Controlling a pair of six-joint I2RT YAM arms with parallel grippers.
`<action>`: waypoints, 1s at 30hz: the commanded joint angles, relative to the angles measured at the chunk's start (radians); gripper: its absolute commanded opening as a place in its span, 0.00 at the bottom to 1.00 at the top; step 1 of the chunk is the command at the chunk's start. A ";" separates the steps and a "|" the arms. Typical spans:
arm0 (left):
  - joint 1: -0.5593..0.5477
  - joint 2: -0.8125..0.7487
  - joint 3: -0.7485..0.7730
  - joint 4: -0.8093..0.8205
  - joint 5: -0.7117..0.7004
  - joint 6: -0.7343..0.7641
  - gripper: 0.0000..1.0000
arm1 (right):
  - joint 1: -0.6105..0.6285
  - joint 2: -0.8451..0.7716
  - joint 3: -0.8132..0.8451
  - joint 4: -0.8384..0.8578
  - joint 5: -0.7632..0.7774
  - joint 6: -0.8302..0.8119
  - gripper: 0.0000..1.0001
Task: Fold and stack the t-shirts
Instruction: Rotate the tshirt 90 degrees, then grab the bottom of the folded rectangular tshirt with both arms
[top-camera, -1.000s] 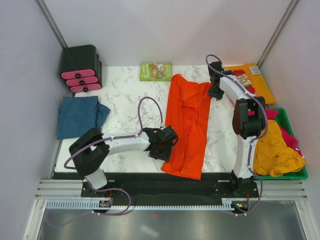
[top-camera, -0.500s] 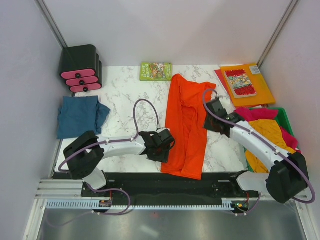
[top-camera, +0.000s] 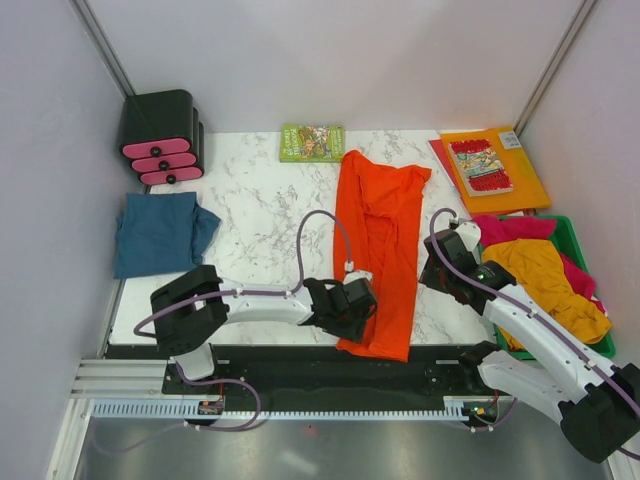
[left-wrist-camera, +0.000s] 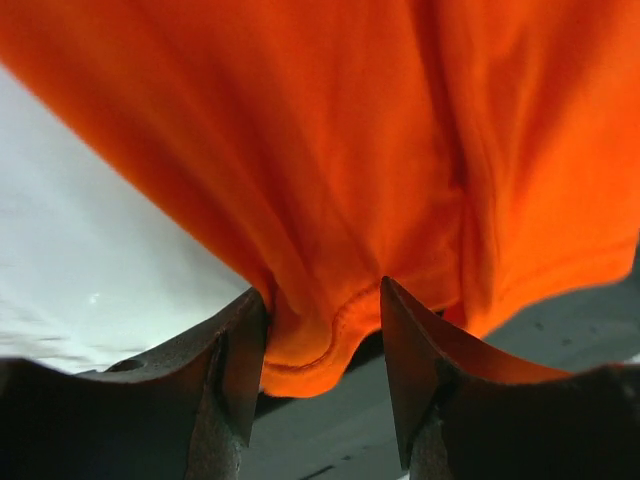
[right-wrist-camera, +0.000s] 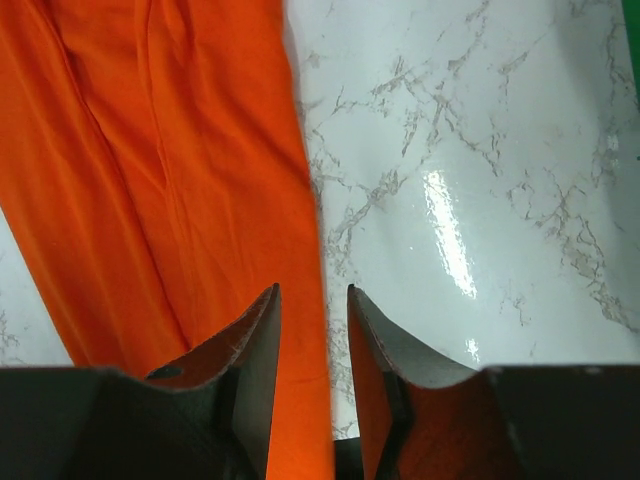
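Note:
A bright orange-red t-shirt lies folded into a long strip down the middle of the marble table. My left gripper is at the strip's near left corner. In the left wrist view this gripper is open, with the shirt's hem bunched between the jaws and against the left finger. My right gripper is beside the middle of the strip's right edge. It is open and hovers beside that edge of the orange-red shirt. A folded teal-blue t-shirt lies at the left.
A green bin at the right holds a mustard-yellow shirt and a magenta-pink one. An orange folder with a comic book lies back right. A green book and a black drawer unit stand at the back.
My right arm swung from the shirt's far right corner down to the middle of its right edge. My left gripper slid right and nearer, onto the near left corner, its jaws narrowing slightly.

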 joint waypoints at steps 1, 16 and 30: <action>-0.129 0.109 -0.043 -0.004 0.073 -0.088 0.56 | 0.004 -0.010 0.009 -0.018 0.017 -0.001 0.41; -0.180 -0.145 -0.125 -0.130 -0.203 -0.214 0.63 | 0.004 0.021 0.056 -0.003 0.002 -0.095 0.42; -0.168 -0.176 -0.149 0.130 -0.220 -0.281 0.64 | 0.004 -0.052 0.027 0.000 -0.059 -0.107 0.42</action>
